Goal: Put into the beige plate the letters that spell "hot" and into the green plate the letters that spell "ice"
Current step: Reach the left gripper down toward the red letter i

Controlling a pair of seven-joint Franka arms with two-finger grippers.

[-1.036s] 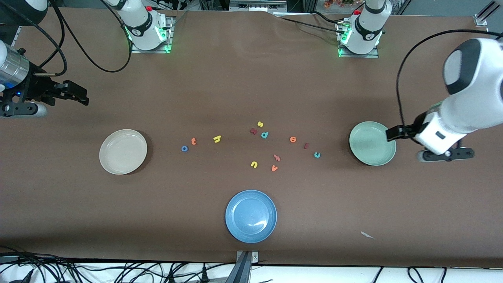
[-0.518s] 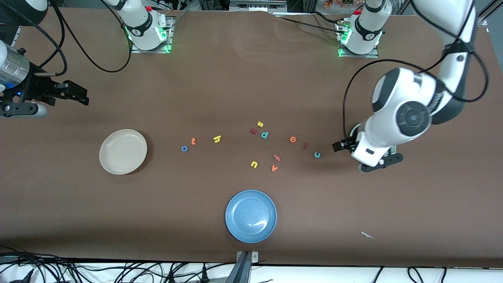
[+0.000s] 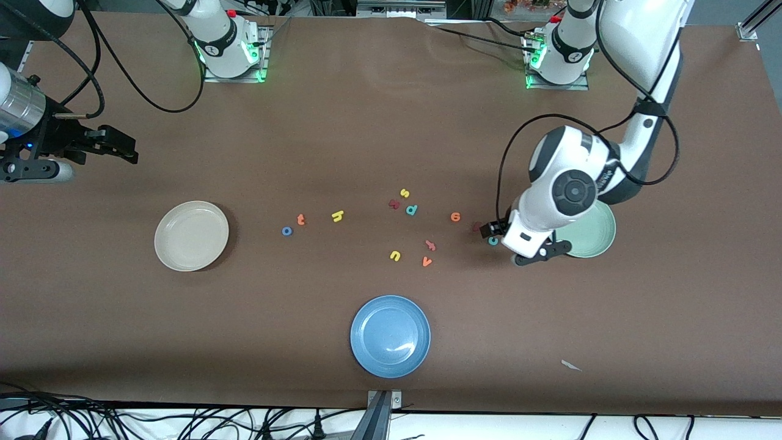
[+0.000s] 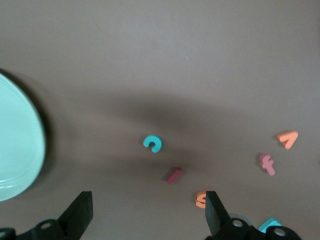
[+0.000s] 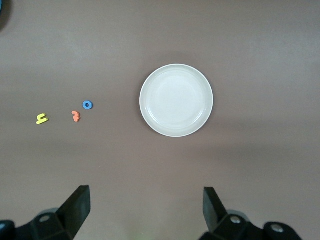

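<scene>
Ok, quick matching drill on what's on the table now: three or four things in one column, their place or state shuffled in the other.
Things:
1. beige plate
2. teal c
3. blue plate
4. left gripper

Places or states:
A. nearest the front camera
B. open, over the c and i
C. empty, toward the right arm's end
D. on the table beside the dark red i

Pairs: 1-C, 2-D, 3-A, 4-B
</scene>
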